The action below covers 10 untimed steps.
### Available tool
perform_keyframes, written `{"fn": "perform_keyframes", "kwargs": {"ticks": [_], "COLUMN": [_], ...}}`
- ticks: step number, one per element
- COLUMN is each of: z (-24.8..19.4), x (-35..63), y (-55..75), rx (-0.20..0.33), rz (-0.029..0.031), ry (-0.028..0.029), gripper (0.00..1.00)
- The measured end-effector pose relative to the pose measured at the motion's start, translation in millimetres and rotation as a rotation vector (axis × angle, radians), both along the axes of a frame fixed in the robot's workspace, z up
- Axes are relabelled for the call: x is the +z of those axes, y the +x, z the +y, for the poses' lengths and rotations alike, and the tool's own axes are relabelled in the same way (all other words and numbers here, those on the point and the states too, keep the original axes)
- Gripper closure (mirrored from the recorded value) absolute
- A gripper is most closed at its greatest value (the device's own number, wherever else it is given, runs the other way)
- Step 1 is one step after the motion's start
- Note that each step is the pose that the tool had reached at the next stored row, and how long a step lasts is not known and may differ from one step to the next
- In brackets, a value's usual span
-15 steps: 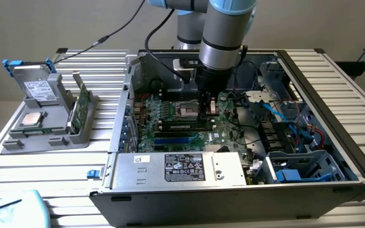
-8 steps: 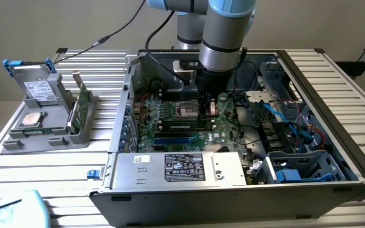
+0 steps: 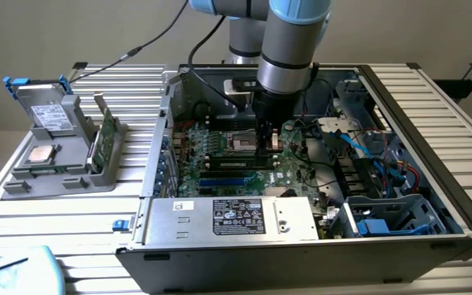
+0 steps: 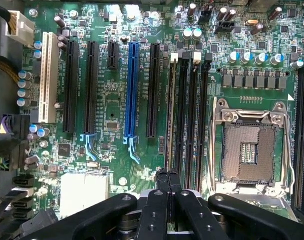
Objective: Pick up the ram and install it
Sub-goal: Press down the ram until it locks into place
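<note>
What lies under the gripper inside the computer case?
The green motherboard, its long black memory slots and a thin board, likely the ram, standing on edge in one. The shut gripper covers the slots' near ends.

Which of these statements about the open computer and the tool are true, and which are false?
1. The tool is inside the open computer case, above the motherboard. True.
2. The fingers of the tool are spread wide apart. False: they are shut together.
3. A cooler covers the processor socket. False: the socket is bare, with its metal frame showing.
4. A green circuit-board stick stands on its edge in the grey holder outside the case, at the exterior view's left. True.
5. All the long slots are black. False: one long slot is blue and another is white.
</note>
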<state>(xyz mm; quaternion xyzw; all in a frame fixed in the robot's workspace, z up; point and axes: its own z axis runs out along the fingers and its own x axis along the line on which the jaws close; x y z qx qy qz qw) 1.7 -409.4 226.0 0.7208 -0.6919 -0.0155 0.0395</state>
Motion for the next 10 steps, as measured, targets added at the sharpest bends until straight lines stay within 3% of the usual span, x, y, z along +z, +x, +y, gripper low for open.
{"fn": "perform_keyframes", "kwargs": {"ticks": [3, 6, 10], "z": [0.3, 0.6, 3.0], "x": [1.6, 10.6, 14.2], "y": [-0.1, -1.8, -9.0], "rx": [0.0, 0.0, 0.0], "rz": [-0.0011, -0.0006, -0.0006], "ry": [0.0022, 0.0005, -0.0007], "gripper": [0.89, 0.89, 0.89]}}
